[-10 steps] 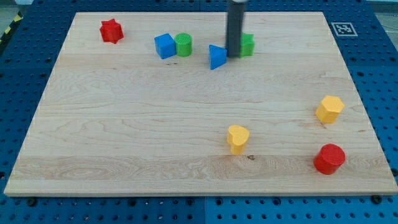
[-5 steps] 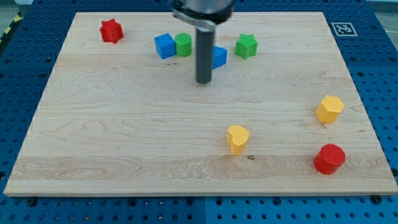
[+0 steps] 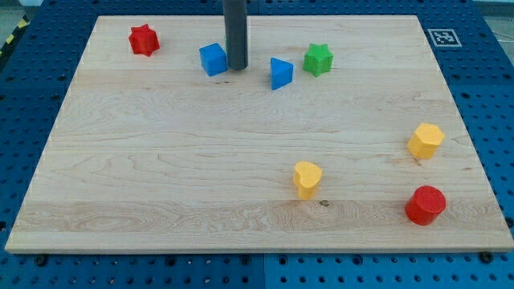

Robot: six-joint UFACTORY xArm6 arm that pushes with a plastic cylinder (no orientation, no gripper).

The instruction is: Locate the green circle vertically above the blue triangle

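The blue triangle (image 3: 280, 72) lies near the view's top centre. My tip (image 3: 237, 68) stands to its left, right next to the blue cube (image 3: 213, 59). The rod covers the spot where the green circle sat; the green circle does not show now. A green star (image 3: 319, 59) lies just right of the blue triangle.
A red star (image 3: 144, 39) lies at the top left. A yellow heart (image 3: 307, 178) lies at the bottom centre. A yellow hexagon (image 3: 426, 140) and a red cylinder (image 3: 425, 204) lie at the right. The wooden board (image 3: 161, 177) ends on a blue pegboard table.
The rod moved from the green star, down and left past the blue triangle, then up left to beside the blue cube, now hiding the green circle. The blocks stayed put.
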